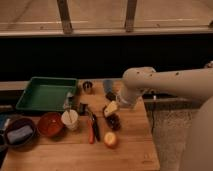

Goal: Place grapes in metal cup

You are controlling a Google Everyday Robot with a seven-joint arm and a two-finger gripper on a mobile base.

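Grapes [114, 122] lie on the tabletop [130, 150], not picked up yet. This looks like the reaching step. The gripper [111, 108] hangs just above them, at their 12 o'clock, with its fingers apart. Next, I think it must go down, close on the grapes, then carry them to the metal cup [87, 86], well apart at their 11 o'clock.
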